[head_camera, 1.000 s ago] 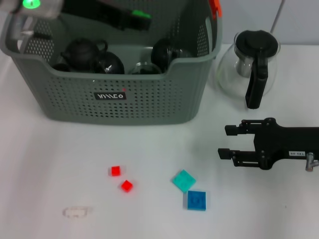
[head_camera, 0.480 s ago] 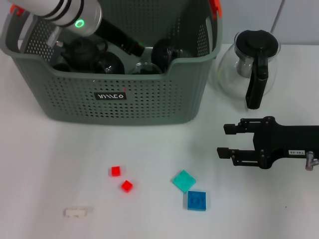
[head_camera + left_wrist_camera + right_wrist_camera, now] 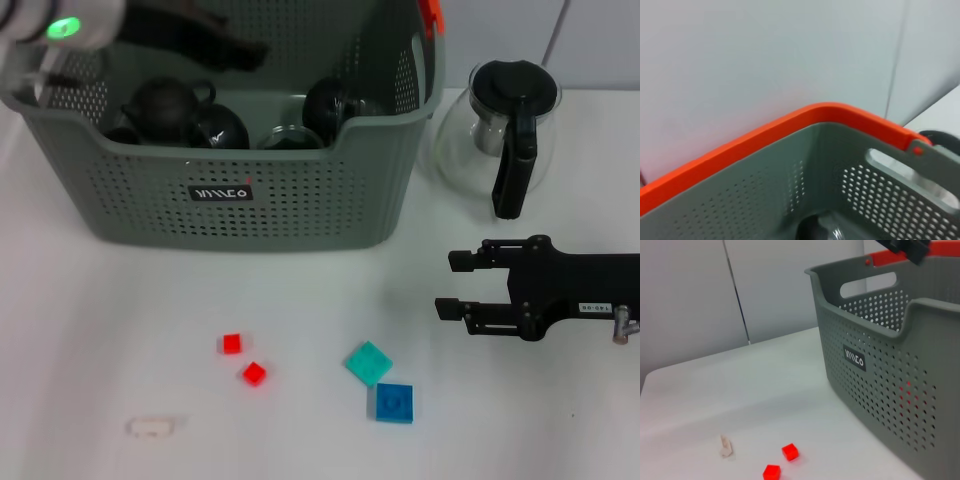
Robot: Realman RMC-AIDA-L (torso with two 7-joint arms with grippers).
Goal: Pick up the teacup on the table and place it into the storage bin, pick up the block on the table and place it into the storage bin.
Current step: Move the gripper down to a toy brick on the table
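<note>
In the head view's upper left corner, the left arm [image 3: 60, 20] shows a pale silver-white cylindrical link with a glowing green light, ending in a blurred black gripper. At the right edge, the right gripper [image 3: 452, 283] is matte black, with two thin parallel fingers, a blocky body, a small white label and a silvery fitting.

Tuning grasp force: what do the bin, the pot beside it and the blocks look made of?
Storage bin: matte grey moulded plastic, by its perforated walls. Pot: clear, likely glass, with glossy black handle and lid, probably plastic. Blue block and red block: opaque hard plastic, apparently.
</note>
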